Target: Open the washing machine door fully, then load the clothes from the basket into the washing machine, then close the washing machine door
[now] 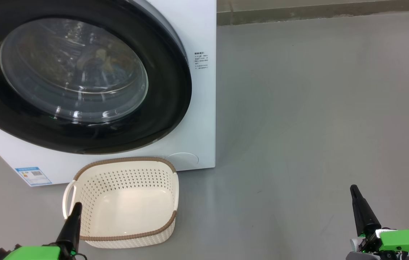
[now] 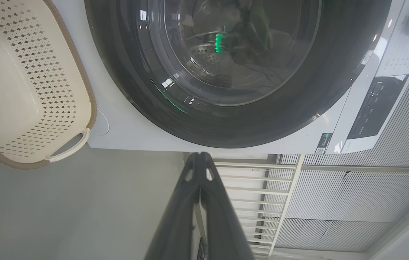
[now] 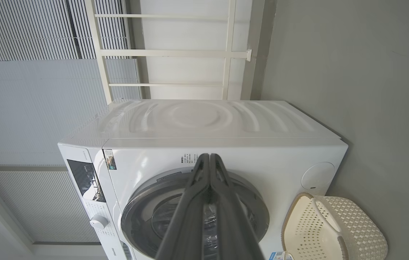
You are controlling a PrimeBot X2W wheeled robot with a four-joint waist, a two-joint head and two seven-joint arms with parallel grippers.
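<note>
Left gripper (image 1: 77, 206) sits at the lower left of the head view, its two dark fingers pressed together and grasping nothing. Its tip overlaps the near left corner of the basket (image 1: 125, 160) by the white handle (in its own wrist view the basket lies off to one side, clear of the fingers). The basket stands on the grey floor (image 1: 298, 126) just in front of the washing machine (image 1: 202, 108), its bare cream bottom showing. Beyond the basket, the round black door (image 1: 81, 79) lies shut against the machine's front, ahead of the left gripper. The right gripper (image 1: 354, 190) is likewise clenched on nothing, over the floor and well apart from basket and machine.
</note>
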